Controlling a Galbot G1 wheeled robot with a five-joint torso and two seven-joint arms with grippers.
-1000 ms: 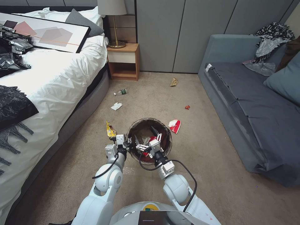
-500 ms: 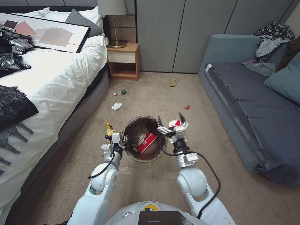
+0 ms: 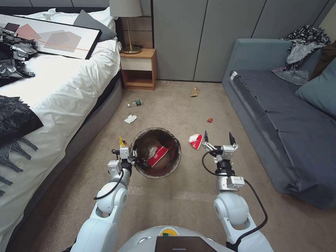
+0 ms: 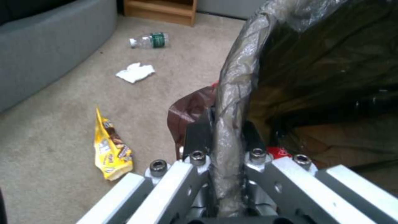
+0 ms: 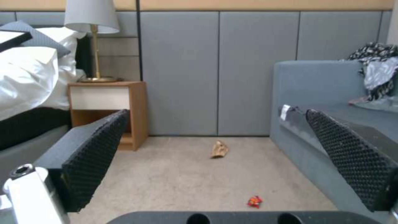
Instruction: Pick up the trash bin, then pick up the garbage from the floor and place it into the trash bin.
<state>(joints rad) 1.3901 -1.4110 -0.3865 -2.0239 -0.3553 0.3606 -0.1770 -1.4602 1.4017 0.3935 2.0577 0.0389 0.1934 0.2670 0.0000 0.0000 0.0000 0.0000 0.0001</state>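
Observation:
The trash bin (image 3: 156, 176), lined with a dark bag, hangs at my left gripper (image 3: 130, 155), which is shut on its rim (image 4: 232, 102). A red-and-white carton (image 3: 158, 156) lies inside it. My right gripper (image 3: 217, 138) is open and empty, right of the bin and above the carpet (image 5: 215, 116). Garbage on the floor: a red-and-white carton (image 3: 196, 140) just left of the right gripper, a yellow wrapper (image 3: 122, 142) (image 4: 111, 149), a tissue (image 3: 130, 119) (image 4: 135, 72), a bottle (image 3: 135, 103) (image 4: 149, 40), a tan paper bag (image 3: 194, 91) (image 5: 219, 149), and a small red wrapper (image 3: 209, 120) (image 5: 254, 201).
A bed (image 3: 63, 87) with black plastic bags and a framed picture borders the left. A grey sofa (image 3: 280, 115) borders the right. A wooden nightstand (image 3: 139, 68) with a lamp stands at the far wall. Open carpet runs between them.
My right gripper has come out from over the bin and swung to the right, open. A red carton still lies in the bin. The left arm and bin have shifted slightly left.

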